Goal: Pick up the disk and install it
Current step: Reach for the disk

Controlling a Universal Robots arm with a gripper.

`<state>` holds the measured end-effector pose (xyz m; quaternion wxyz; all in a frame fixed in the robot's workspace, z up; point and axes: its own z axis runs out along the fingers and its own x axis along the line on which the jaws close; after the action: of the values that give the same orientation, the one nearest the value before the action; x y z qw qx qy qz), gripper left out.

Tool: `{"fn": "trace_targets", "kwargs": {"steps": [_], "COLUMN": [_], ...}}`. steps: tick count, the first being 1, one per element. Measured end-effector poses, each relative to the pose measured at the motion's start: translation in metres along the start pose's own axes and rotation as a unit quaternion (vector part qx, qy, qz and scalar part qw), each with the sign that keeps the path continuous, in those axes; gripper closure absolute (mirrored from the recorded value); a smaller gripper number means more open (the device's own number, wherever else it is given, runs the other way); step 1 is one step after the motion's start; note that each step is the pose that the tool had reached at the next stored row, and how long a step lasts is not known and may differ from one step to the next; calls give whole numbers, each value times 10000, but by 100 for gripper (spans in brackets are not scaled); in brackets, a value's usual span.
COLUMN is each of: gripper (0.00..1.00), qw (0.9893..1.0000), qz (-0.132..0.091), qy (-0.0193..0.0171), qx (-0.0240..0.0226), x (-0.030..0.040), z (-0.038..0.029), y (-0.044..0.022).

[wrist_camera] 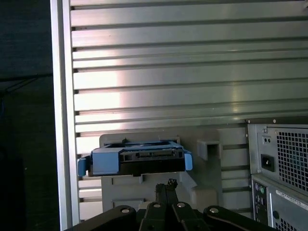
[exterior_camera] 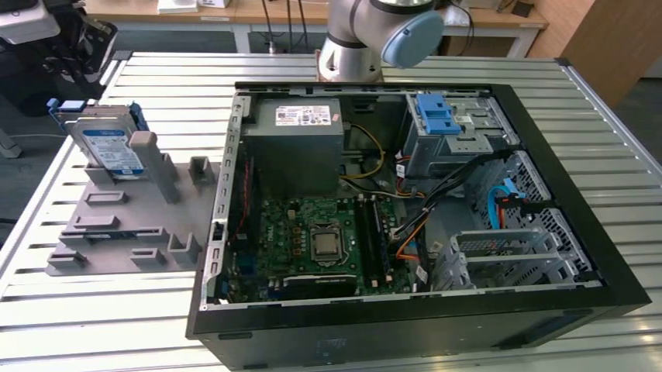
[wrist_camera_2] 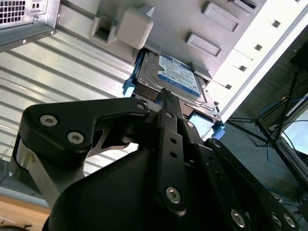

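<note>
Bare slats of the ribbed aluminium table [exterior_camera: 93, 318] ring the grey plastic fixture [exterior_camera: 114, 232] where the silver hard disk in its blue plastic carrier [exterior_camera: 108, 147] stands on edge, at ten o'clock from the open black computer case [exterior_camera: 605, 260] in the exterior view. The black gripper [wrist_camera: 166, 185] hovers near it, fingers pressed together, empty.

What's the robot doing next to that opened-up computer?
The robot arm's job is to put the disk, a silver drive in a blue frame, into the open computer case. Right now the disk stands on edge in a grey holder on the slatted table, beside the case. In the second wrist view the gripper points at the disk from close by, shut and holding nothing. The disk is not yet picked up.
</note>
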<state>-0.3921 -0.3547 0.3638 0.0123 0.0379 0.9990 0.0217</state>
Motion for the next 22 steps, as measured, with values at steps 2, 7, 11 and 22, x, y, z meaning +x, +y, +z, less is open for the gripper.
{"fn": "trace_targets", "kwargs": {"steps": [2, 7, 11, 22], "gripper": [89, 89, 89, 89], "qw": [10000, 10000, 10000, 10000], "qz": [0, 0, 0, 0], "qy": [0, 0, 0, 12], "qx": [0, 0, 0, 1], "x": [19, 69, 115, 258], "z": [0, 1, 2, 13], "y": [-1, -2, 1, 29]}}
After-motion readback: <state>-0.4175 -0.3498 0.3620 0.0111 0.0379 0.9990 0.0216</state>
